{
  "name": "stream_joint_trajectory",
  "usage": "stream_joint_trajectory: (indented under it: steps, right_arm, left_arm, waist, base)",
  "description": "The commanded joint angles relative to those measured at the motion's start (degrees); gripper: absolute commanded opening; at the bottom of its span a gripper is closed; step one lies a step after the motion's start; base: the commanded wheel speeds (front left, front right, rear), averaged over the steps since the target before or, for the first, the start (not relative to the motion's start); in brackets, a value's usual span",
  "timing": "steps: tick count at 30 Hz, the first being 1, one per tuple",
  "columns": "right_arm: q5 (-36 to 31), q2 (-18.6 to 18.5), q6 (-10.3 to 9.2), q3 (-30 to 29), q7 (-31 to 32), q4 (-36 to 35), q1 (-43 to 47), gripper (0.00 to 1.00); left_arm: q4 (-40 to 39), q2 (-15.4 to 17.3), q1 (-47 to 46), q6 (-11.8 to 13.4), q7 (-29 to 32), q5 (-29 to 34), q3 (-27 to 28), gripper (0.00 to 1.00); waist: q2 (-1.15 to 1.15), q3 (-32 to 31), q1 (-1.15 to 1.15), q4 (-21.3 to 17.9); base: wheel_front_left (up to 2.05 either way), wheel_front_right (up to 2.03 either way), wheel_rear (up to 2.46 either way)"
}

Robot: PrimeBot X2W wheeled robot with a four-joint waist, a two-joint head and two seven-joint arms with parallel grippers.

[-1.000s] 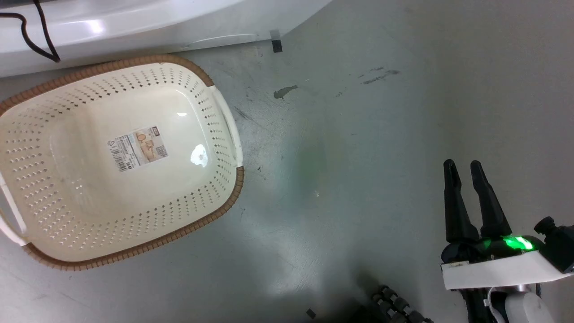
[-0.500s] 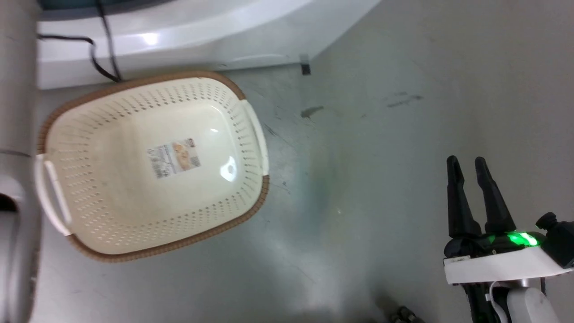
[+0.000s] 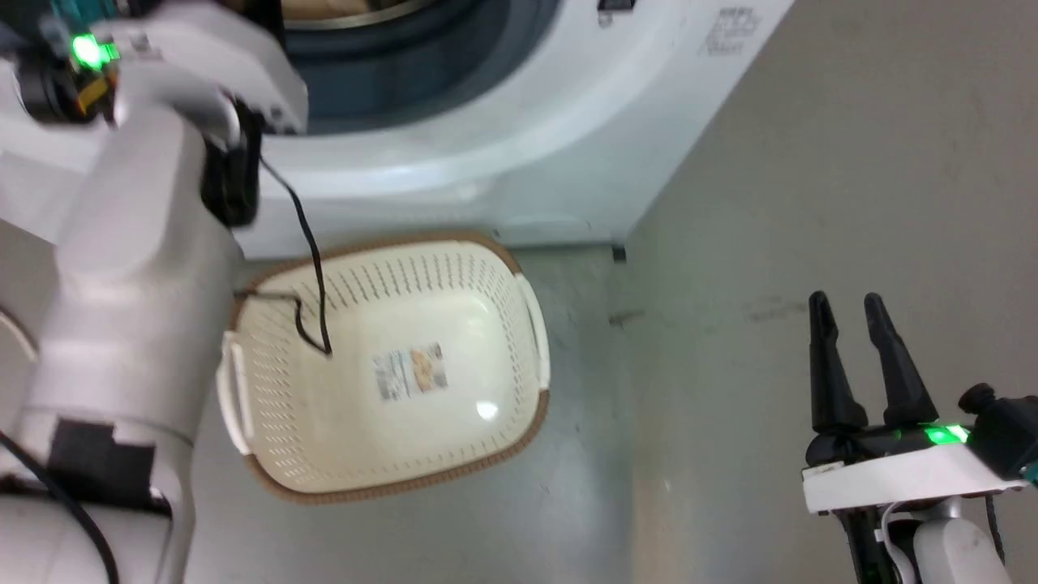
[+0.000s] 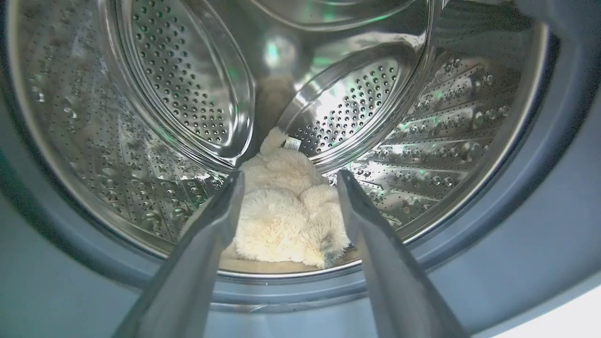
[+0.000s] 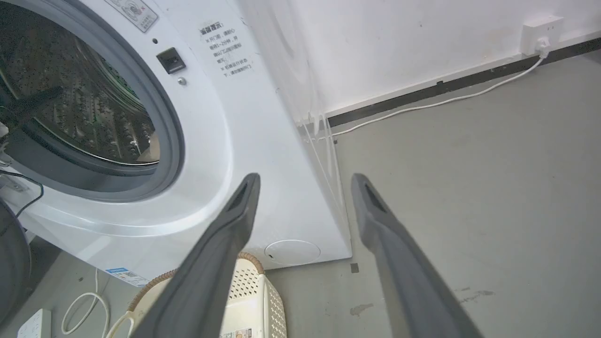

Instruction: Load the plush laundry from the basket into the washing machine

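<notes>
Plush toy (image 4: 286, 220) lies loose in the steel drum (image 4: 422, 141), left gripper (image 4: 289, 174) wide and empty (basket (image 3: 454, 284) bare): loading looks done; right gripper (image 3: 845, 298) fully open

The left arm (image 3: 138, 324) lies just left of the basket (image 3: 454, 276), and the washing machine (image 3: 527, 122) runs off the top of the head view. The basket's paper label (image 3: 411, 371) is too blurred to read. Inside the drum (image 4: 178, 94), one edge of the plush laundry (image 4: 286, 216) sits behind a blurred finger (image 4: 206, 244) of the left gripper (image 4: 290, 174).

floor (image 5: 493, 188): grey, scuffed; wall (image 5: 399, 47): white; skirting (image 5: 446, 84): black; socket (image 5: 540, 29): white, cabled
</notes>
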Motion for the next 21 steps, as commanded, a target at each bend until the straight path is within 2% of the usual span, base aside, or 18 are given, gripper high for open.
stream_joint_trajectory:
  steps: [1,10,13,20,21]
  right_arm:
    - [-0.79,-0.01,-0.04,0.02,-0.24,0.52,0.68,1.0]
    - [-7.85,-0.01,-0.04,0.99,-0.24,2.61,3.79,1.0]
    - [-9.37,-0.01,-0.04,0.54,-0.24,3.48,5.1,1.0]
    - [-11.01,-0.01,-0.04,0.11,0.05,4.77,7.91,1.0]
    - [-10.97,-0.01,-0.04,-0.14,0.48,4.72,9.38,1.0]
  left_arm:
    - [-0.46,-0.2,2.41,-0.23,-0.62,-0.55,0.23,1.0]
    - [-5.46,-1.07,14.62,0.44,-1.39,-1.89,1.07,1.0]
    - [-7.24,-1.44,18.57,0.58,-1.26,-0.73,-0.77,1.0]
    - [-11.64,-1.38,26.63,2.21,-0.62,-1.34,-1.39,1.0]
    - [-14.32,-1.29,30.31,3.21,-0.31,-1.83,-1.35,1.0]
  waist:
    - [0.0,-4.09,0.01,1.95]
    - [0.0,-13.48,0.01,4.54]
    - [0.0,-16.33,0.01,5.71]
    - [0.0,-22.23,0.01,7.32]
    - [0.0,-24.36,0.01,7.81]
  base:
    - [0.0,0.0,0.0]
    - [0.0,0.0,0.0]
    - [0.0,0.0,0.0]
    - [0.0,0.0,0.0]
    - [0.0,0.0,0.0]
